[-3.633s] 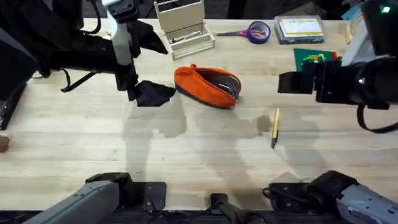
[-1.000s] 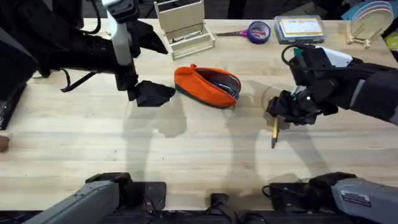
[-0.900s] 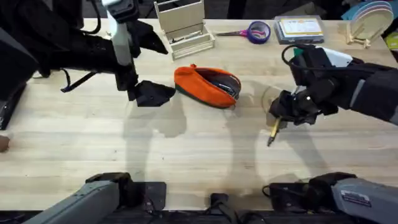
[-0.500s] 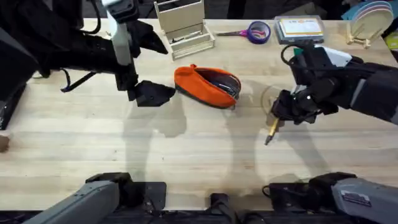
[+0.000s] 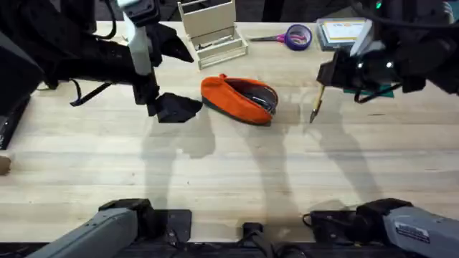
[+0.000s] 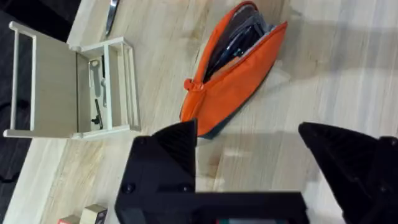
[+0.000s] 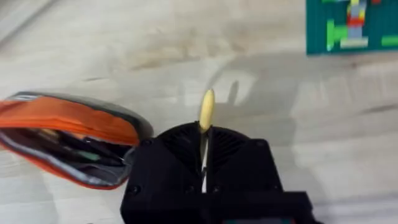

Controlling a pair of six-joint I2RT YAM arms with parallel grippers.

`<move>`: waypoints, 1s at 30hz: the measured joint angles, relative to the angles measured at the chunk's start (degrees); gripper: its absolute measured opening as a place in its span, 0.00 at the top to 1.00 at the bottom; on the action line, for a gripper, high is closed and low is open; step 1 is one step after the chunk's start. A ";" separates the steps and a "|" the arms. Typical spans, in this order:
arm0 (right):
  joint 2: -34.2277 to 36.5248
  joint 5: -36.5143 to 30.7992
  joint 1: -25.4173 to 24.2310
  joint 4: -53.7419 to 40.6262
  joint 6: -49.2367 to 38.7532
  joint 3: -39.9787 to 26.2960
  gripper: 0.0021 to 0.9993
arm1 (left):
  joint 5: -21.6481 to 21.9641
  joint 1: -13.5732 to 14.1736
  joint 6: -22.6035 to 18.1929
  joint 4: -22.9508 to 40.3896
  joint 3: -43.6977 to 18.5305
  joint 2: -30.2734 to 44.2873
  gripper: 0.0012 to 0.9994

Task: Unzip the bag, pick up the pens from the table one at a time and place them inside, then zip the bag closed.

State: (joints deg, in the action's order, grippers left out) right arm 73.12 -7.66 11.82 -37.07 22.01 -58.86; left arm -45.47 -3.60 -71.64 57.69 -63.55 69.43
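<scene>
The orange bag [image 5: 240,99] lies on the table [image 5: 229,172] with its zipper open and dark lining showing. In the left wrist view the bag [image 6: 236,68] lies beyond my left gripper [image 6: 249,162], whose fingers stand wide open. Seen from overhead, the left gripper [image 5: 176,107] rests just left of the bag. A yellowish-tan pen [image 5: 316,104] hangs above the table to the right of the bag, with my right gripper [image 5: 320,84] shut on its upper end. The pen [image 7: 207,111] pokes out between the right gripper [image 7: 204,140] fingers, with the bag's open mouth [image 7: 68,140] nearby.
A white wooden organiser [image 5: 211,29] stands at the back, behind the bag. Purple-handled scissors [image 5: 294,36] and a clear box [image 5: 346,32] lie at the back right. A green brick plate [image 7: 354,25] sits right of the pen.
My right gripper closed on the pen, lifted it off the table and carried it toward the back. The left arm and the bag have not moved.
</scene>
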 joint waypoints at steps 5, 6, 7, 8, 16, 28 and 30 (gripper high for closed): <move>0.01 2.04 2.74 3.62 -6.06 -1.76 0.97 | 0.00 0.00 0.00 0.02 0.00 0.00 0.01; 0.00 3.34 3.48 4.63 -7.87 -1.78 0.97 | -0.02 0.00 0.00 0.00 0.00 0.00 0.01; 0.02 4.62 4.30 5.57 -9.71 -1.78 0.97 | 0.00 0.00 0.00 0.02 0.00 0.00 0.01; 0.01 5.85 5.06 6.47 -11.36 -1.78 0.97 | 0.00 0.00 0.01 0.00 0.00 0.00 0.01; 0.00 11.42 10.24 11.50 -22.80 -1.78 0.97 | -0.02 0.00 0.00 0.00 0.00 0.00 0.01; 0.76 14.21 16.47 14.17 -39.83 -1.78 0.97 | -0.01 0.00 0.00 0.00 0.00 0.00 0.01; 1.80 14.38 16.81 14.97 -40.76 -1.80 0.97 | 0.00 0.00 0.00 0.00 0.00 0.00 0.01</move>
State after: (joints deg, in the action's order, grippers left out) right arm 74.92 6.72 28.62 -22.10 -18.76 -60.66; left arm -45.47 -3.60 -71.64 57.69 -63.55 69.43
